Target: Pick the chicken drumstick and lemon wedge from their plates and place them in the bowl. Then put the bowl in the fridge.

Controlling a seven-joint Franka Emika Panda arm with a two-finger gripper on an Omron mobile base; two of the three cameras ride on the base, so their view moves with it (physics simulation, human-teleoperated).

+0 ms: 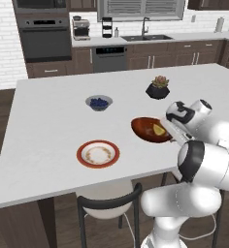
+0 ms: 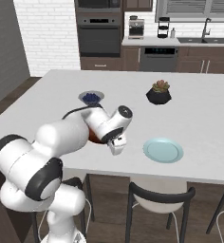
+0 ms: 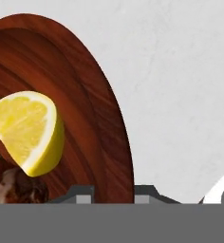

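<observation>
The dark wooden bowl [image 1: 146, 127] [image 3: 85, 90] sits on the white island top near its front edge. Inside it lie the yellow lemon wedge [image 1: 158, 130] [image 3: 28, 133] and, beside the wedge, the brown chicken drumstick [image 3: 14, 186]. My gripper [image 1: 171, 136] [image 3: 114, 195] is shut on the bowl's near rim, with one finger on each side of it. In the right base view the arm hides most of the bowl [image 2: 96, 139], and the gripper [image 2: 115, 145] sits a little in from the island's edge. The red-rimmed white plate [image 1: 82, 151] and the light-blue plate [image 2: 163, 150] are both bare. The fridge is out of view.
A small grey bowl of blueberries [image 1: 99, 102] [image 2: 91, 98] and a black pot with a plant [image 1: 158, 88] [image 2: 159, 93] stand farther back on the island. Dark-framed chairs [image 1: 109, 201] [image 2: 161, 199] are tucked under the front edge.
</observation>
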